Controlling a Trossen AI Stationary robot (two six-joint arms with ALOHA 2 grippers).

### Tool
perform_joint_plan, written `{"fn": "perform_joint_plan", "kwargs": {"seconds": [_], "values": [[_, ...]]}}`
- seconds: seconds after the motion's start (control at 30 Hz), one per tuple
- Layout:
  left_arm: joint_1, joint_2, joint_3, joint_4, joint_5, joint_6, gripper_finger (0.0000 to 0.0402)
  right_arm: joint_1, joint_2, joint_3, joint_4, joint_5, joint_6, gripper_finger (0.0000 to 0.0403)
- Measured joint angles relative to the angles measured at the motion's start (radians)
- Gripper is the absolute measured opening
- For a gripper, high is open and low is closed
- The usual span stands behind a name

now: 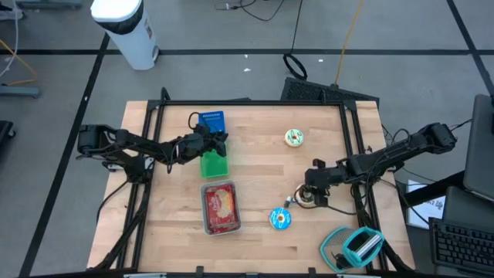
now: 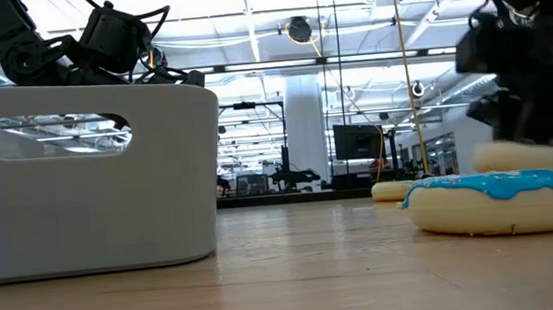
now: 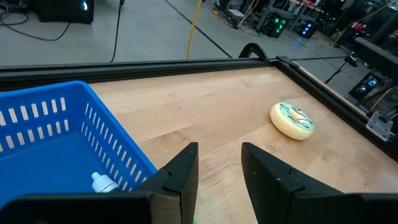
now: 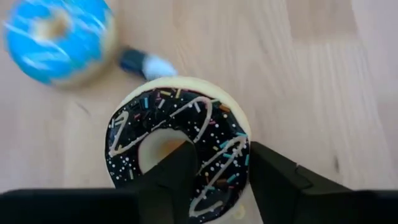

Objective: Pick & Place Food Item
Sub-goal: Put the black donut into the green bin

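A pale wooden table top (image 1: 255, 177) is showing smooth, matt planks edged by a dark metal frame (image 1: 247, 102). A blue slotted plastic basket (image 3: 56, 134) is looking slightly shiny. A doughnut (image 4: 180, 146) is wearing glossy chocolate icing with sprinkles; at its ten o'clock, another doughnut (image 4: 59, 38) is carrying smooth blue glaze.

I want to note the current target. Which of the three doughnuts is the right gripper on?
The chocolate doughnut with sprinkles: the right gripper straddles its ring. The blue doughnut lies beside it, and the pale green doughnut lies farther away.
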Motion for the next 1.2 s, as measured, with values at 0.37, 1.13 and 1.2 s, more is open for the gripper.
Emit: {"fn": "perform_joint_plan", "kwargs": {"seconds": [0.37,1.13,1.2], "values": [[0.000,0.000,0.000,0.003,0.082,-0.100,0.0124,-0.048,0.000,0.000,0.415,0.198,-0.370,0.0105],[-0.193,0.033,0.380,-0.308,0.253,0.144,0.0295,-0.222,0.364,0.000,1.163,0.368,-0.919,0.0105],[-0.200,0.046,0.399,-0.317,0.240,0.162,0.0299,-0.228,0.388,0.000,1.238,0.387,-0.932,0.0105]]}}
